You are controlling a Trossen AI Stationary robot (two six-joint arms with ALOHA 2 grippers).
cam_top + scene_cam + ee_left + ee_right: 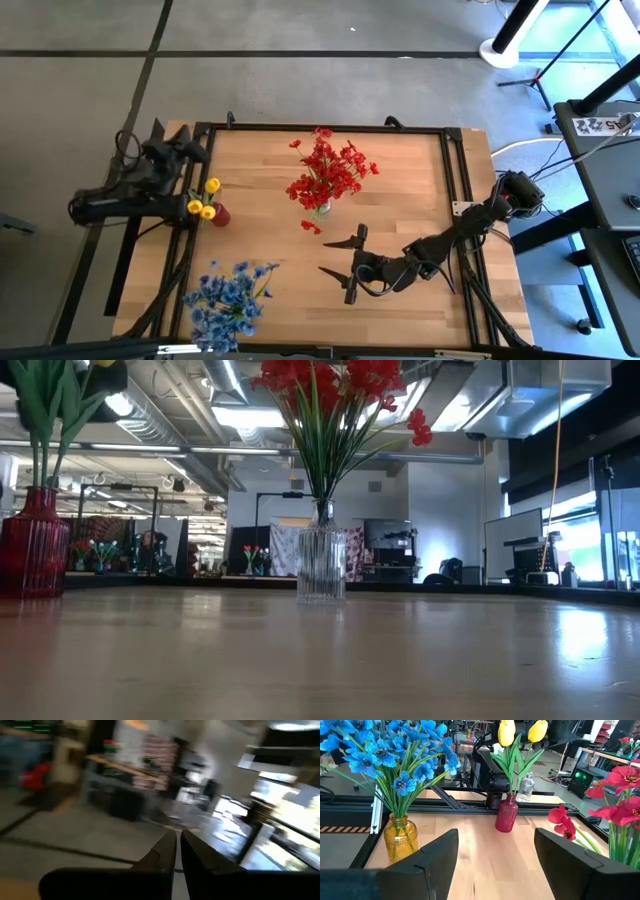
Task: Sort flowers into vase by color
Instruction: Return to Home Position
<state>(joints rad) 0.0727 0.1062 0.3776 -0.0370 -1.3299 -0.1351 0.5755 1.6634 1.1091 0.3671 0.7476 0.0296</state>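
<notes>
Right tool open, empty, low over the surface. Blue flowers stand ahead of it, stems upright in the yellow vase. No loose stems seen. Left tool closed, farther off. Judgement: only retraction remains.

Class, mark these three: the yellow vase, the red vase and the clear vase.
yellow vase (pixel 400 836): right wrist view, on its rounded glass belly.
red vase (pixel 506 816): right wrist view, on its body.
clear vase (pixel 321 568): low view, on its ribbed wall.
</notes>
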